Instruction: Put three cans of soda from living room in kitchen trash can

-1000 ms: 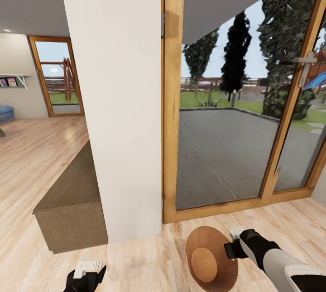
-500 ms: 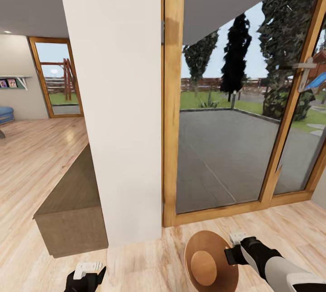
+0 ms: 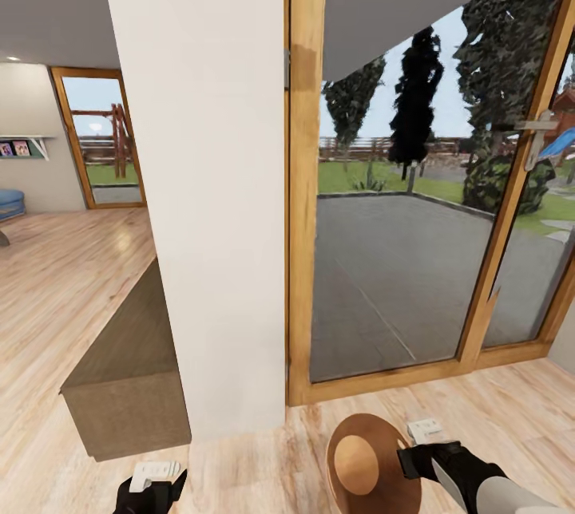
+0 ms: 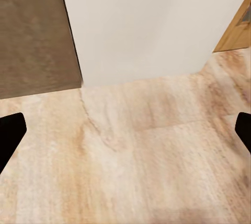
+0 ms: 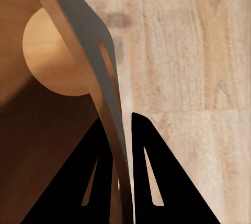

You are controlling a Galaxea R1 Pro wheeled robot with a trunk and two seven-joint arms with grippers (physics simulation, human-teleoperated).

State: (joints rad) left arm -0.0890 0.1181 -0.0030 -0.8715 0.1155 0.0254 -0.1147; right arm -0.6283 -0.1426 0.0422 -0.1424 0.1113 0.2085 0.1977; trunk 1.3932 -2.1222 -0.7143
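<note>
While I face a white pillar [image 3: 204, 179] beside a glass door [image 3: 399, 203], my right end effector [image 5: 121, 130] is clamped on the rim of the tash can [image 3: 367, 462], carried low over the wood floor [image 3: 263, 466]. My left end effector [image 4: 125, 130] is spread wide, holding nothing.

The tash can [image 3: 371, 462] shows a brown, wood-toned inside with a paler tan disc at its bottom, and the right wrist view catches a grey strip of its rim [image 5: 86, 31]. Beside it the right gripper [image 3: 415, 454] is black with a white block on top, on a grey-white arm, and the left gripper [image 3: 152, 490] matches in black and white. Behind the can rise a plain white pillar [image 3: 204, 179], an orange-toned wooden door frame [image 3: 303, 179] and a dull brown cabinet [image 3: 128, 370], all on pale streaky wood floor [image 3: 255, 466].
</note>
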